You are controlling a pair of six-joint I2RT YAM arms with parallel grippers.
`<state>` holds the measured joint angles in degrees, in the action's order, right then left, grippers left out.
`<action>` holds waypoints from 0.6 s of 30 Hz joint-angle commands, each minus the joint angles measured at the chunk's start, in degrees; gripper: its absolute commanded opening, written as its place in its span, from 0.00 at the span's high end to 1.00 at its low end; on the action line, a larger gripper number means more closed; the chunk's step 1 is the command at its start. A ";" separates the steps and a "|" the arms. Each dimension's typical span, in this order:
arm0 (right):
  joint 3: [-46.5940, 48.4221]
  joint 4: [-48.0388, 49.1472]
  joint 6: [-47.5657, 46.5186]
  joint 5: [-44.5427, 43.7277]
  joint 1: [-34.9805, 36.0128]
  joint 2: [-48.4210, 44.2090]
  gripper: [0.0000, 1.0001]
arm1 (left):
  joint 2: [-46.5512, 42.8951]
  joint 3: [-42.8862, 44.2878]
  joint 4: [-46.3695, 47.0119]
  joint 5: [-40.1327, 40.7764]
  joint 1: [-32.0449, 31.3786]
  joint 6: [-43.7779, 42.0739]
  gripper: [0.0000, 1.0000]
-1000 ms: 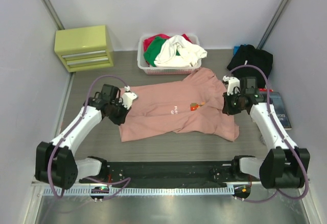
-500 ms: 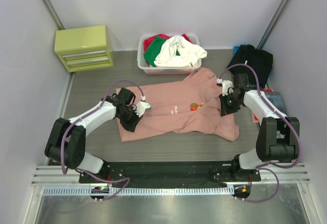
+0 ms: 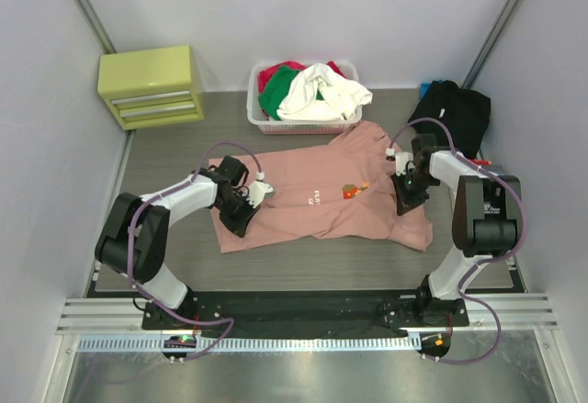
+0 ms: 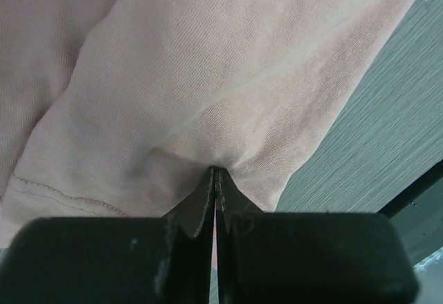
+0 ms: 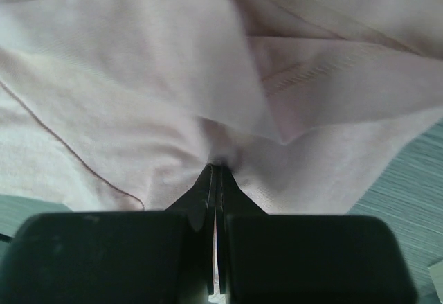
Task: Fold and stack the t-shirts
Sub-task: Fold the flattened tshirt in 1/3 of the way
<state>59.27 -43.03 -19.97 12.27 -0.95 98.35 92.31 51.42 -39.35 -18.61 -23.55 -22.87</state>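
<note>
Left gripper, right gripper clamped on salmon-pink t-shirt edges, clothes basket behind, black t-shirt, seemingly bunched, far right.

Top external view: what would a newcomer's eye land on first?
The pink tee sprawled in the middle, with the left hand pinching its left side and the right hand its right edge; both wrist views show the jaws shut on cloth. Behind it stand a basket heaped with clothes, yellow drawers at back left and a black tee at back right.

Bright, even light; wrist close-ups perhaps slightly soft.
</note>
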 commanded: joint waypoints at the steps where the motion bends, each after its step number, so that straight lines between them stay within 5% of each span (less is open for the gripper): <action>1: 2.17 2.85 1.68 -4.79 -4.75 2.11 0.99 | 2.52 -3.16 7.36 5.78 1.65 -2.00 1.00; 7: 4.28 2.95 2.13 -6.64 -11.35 1.76 0.99 | -1.08 -2.56 5.35 1.47 11.49 -3.57 1.00; 18: 4.55 3.74 2.74 -5.68 -11.88 3.44 0.99 | -5.48 -2.38 1.39 2.96 14.94 -6.57 1.00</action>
<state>63.44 -41.98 -17.63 8.08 -12.86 101.25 88.62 49.41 -37.15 -17.87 -9.15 -27.11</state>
